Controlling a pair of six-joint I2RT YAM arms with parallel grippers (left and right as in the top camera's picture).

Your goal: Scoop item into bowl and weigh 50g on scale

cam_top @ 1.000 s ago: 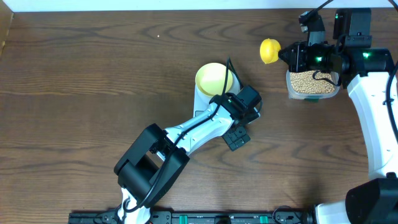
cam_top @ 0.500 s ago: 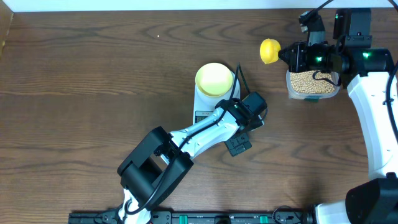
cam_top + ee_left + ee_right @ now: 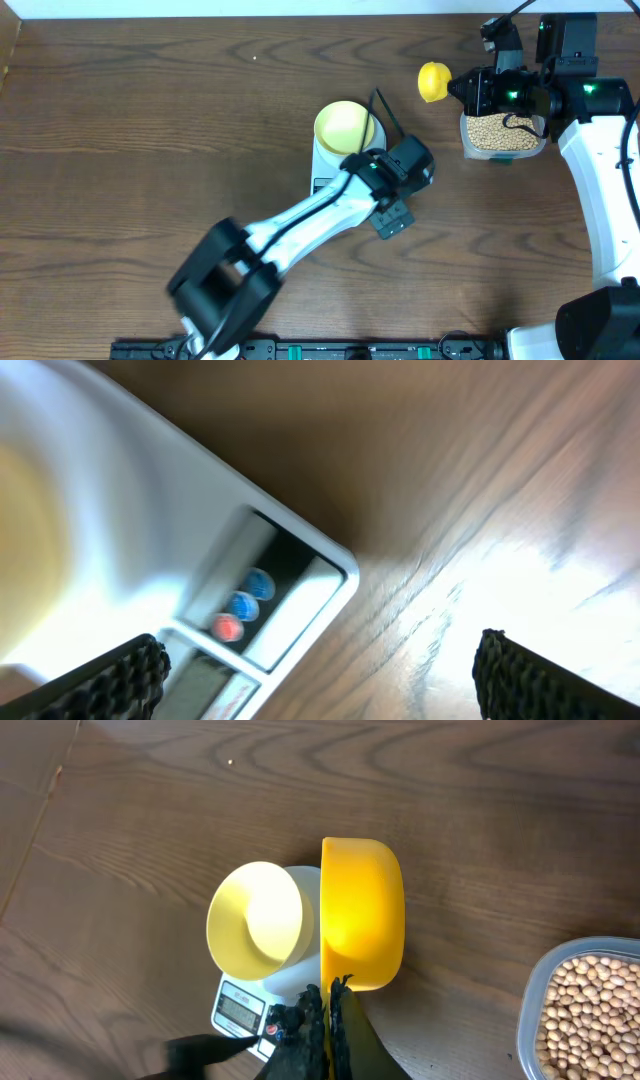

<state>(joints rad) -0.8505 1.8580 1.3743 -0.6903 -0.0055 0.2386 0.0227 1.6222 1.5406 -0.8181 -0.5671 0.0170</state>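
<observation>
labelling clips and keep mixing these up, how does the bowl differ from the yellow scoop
Colour: the bowl is pale yellow-green, the scoop a stronger bright yellow.
Place: the bowl sits upright on the white scale; the scoop is gripped by the shut right hand, beside the clear tub.
Shared: both are rounded and yellowish.

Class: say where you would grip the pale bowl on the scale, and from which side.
Probably pinch the rim from straight above, one finger inside, one outside: the bowl stands upright, mouth open, on the scale.
</observation>
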